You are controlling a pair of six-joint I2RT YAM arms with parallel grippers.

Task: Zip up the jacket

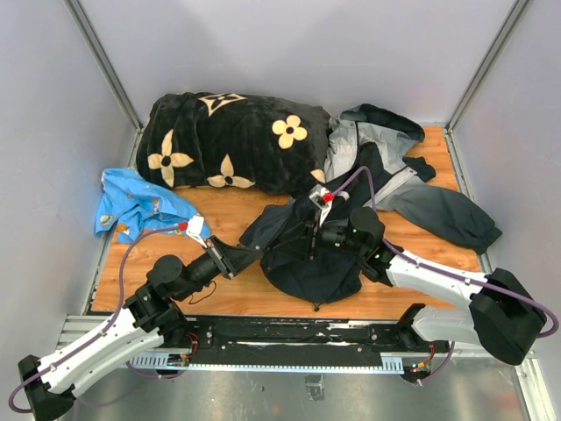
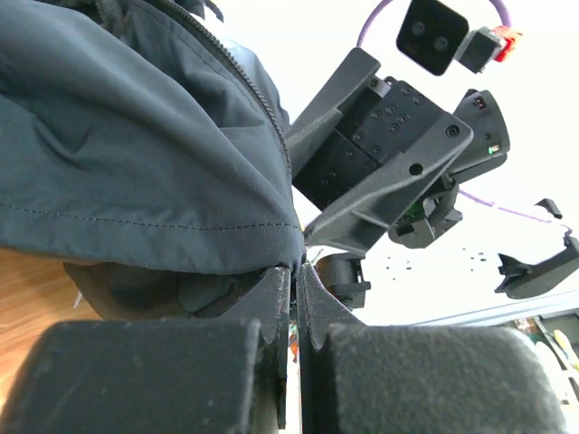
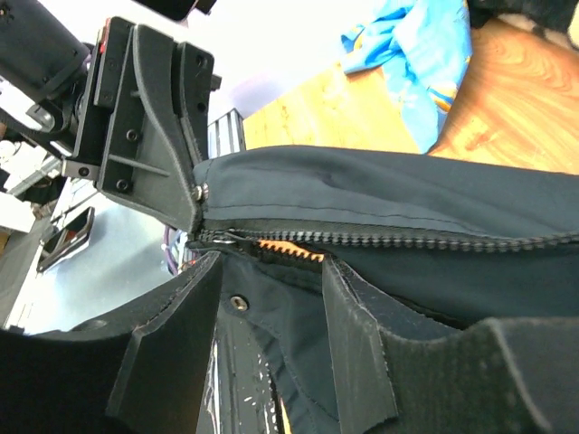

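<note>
The left pincer (image 2: 294,271) is clamped on the bottom edge of the jacket (image 1: 302,272) beside the zipper (image 3: 407,240), arm stretched out above the table. The right pincer (image 3: 271,271) is held astride the slider (image 3: 217,240), jaws half parted, nothing gripped. The jacket, heaped centre to far right, is judged light, limp, slippery; the slider is the recommended hold.

Jacket (image 1: 294,272) is seen crumpled right of centre on the wooden table (image 1: 237,206). Left gripper (image 1: 238,256) is placed at its near-left hem, right gripper (image 1: 308,239) over its dark front. Flowered blanket (image 1: 228,132) is laid at the back, blue cloth (image 1: 136,202) at the left.
</note>
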